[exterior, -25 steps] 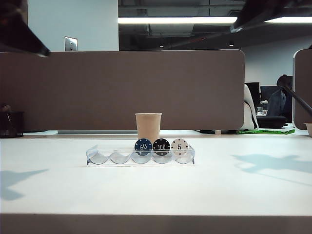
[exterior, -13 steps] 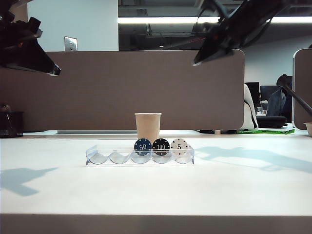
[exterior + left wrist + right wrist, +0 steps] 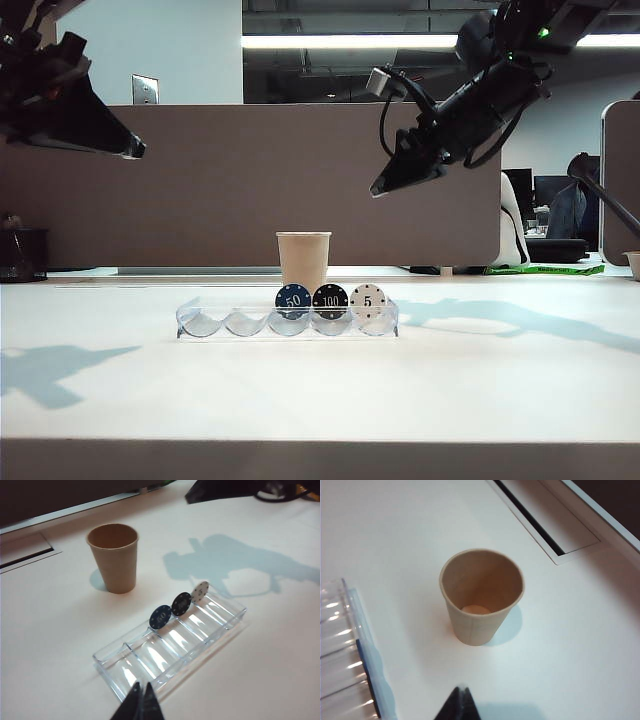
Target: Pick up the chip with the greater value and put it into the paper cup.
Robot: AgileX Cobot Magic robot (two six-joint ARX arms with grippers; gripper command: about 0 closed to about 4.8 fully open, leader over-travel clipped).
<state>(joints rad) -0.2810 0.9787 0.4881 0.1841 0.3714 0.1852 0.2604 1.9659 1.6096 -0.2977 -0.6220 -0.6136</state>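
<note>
While both arms hang in the air above the white table [image 3: 520, 380], nothing is gripped. Left tool [image 3: 135, 151]: high at the left edge of the exterior view, tip pointing down toward the middle; in its own wrist view [image 3: 140, 702] the two dark fingers lie pressed together, holding nothing. Right tool [image 3: 379, 188]: up in the air right of centre in the exterior view, above and a little to the right of the chips, tip angled down and left; in its wrist view [image 3: 460, 700] the finger ends meet at a single point, pressed together and empty.

Clear plastic tray [image 3: 200, 322] sits on the table, with scalloped slots in a row. Three chips stand upright on edge in the slots at the tray's right half in the exterior view: blue "50" chip [image 3: 293, 300], then the black "100" chip [image 3: 330, 300], then the white "5" chip [image 3: 368, 299]. Neighbouring chips look to be just beside or touching one another; which, I cannot tell. The "100" chip is the middle one of the three.

Paper cup [image 3: 303, 259] stands upright on the table just behind the tray, behind the blue and black chips, apart from the tray. Right wrist view looks down into the cup [image 3: 481, 596]: its inside shows only the tan bottom. Left wrist view shows the cup [image 3: 113, 557] beyond the tray [image 3: 165, 655].
</note>
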